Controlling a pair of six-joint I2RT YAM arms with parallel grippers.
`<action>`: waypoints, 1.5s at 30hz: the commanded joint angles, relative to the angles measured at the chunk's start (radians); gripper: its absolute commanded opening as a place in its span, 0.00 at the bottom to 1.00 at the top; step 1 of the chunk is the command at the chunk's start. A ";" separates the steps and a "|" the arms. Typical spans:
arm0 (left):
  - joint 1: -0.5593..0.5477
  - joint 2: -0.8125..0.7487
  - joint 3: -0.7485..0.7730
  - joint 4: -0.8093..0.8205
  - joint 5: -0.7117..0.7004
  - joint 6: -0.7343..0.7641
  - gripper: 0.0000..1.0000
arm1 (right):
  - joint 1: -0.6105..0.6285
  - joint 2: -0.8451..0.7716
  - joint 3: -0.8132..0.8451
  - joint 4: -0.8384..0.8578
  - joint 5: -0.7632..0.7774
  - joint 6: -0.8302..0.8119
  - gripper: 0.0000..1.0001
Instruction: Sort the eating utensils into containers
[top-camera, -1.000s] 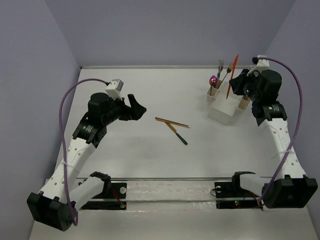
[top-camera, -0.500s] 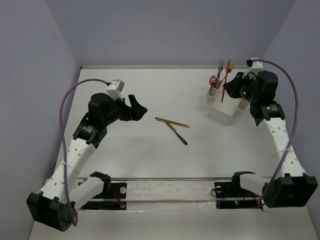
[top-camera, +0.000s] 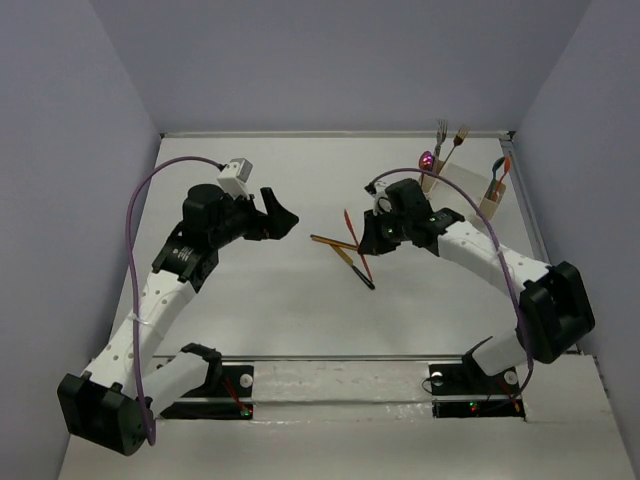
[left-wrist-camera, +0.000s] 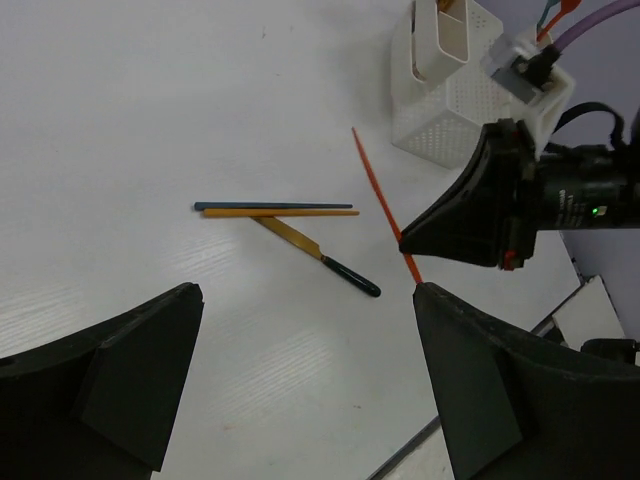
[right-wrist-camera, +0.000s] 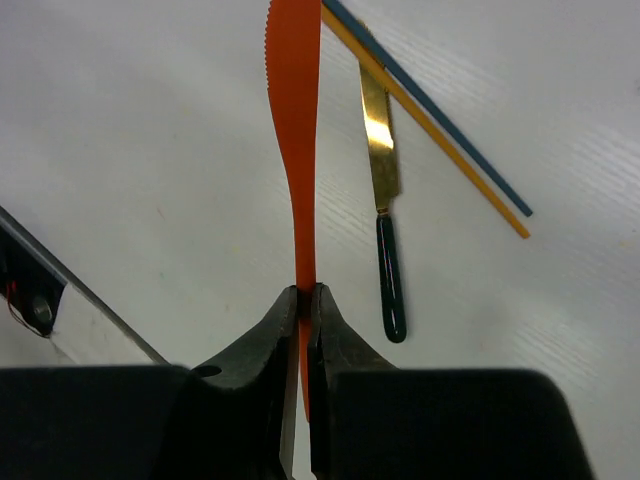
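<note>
The right tool (right-wrist-camera: 303, 300) is pressed together on an orange knife (right-wrist-camera: 296, 150). It pinches the knife near one end, so the serrated blade runs out ahead of its tips over the counter (right-wrist-camera: 130, 150). Just right of that blade, as the tool sees it, lie a gold knife (right-wrist-camera: 381, 150) with a black handle and two thin sticks (right-wrist-camera: 430, 130), one dark blue, one yellow. The left tool (left-wrist-camera: 307, 290) is spread wide and holds nothing, facing those pieces from well apart. The white bin (left-wrist-camera: 450, 110) stands beyond the right tool.
</note>
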 joint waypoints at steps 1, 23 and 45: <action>-0.003 -0.009 0.003 0.042 0.001 -0.003 0.99 | 0.076 0.089 0.049 -0.048 0.049 0.063 0.07; -0.003 -0.026 -0.013 0.032 -0.027 0.016 0.99 | 0.215 0.365 0.278 -0.227 0.212 0.043 0.46; -0.003 -0.017 0.036 -0.022 -0.061 0.036 0.99 | -0.340 0.468 0.922 -0.384 0.494 0.022 0.65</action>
